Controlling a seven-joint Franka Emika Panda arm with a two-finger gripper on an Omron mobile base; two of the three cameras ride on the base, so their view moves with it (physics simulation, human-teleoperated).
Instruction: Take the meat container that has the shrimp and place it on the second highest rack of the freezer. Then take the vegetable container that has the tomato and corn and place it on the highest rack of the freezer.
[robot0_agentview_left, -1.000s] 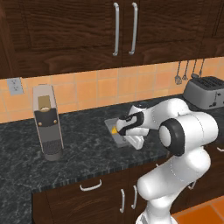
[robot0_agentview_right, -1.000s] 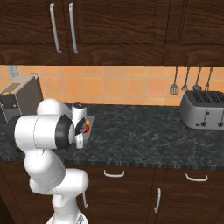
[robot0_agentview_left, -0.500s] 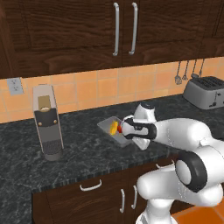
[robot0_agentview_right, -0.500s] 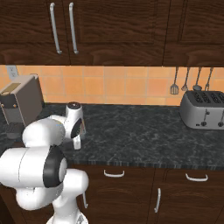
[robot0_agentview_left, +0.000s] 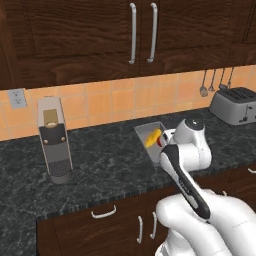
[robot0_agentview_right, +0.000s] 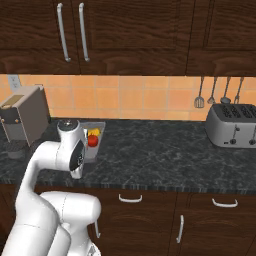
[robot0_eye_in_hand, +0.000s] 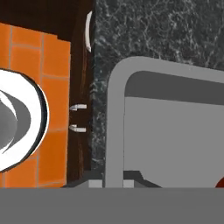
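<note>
Gripper at the tray's (robot0_agentview_left: 146, 131) near rim; tray sits on the worktop (robot0_agentview_left: 100, 160), corn (robot0_agentview_left: 152, 137) and tomato (robot0_agentview_right: 93, 141) inside.

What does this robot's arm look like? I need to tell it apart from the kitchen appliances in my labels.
The arm is made of glossy white, rounded shell segments that bulge at the joints, with dark grey to black bands and caps where segments meet. A black strip runs along one link. A round dark cap tops the white wrist housing. No cables are visible.
</note>
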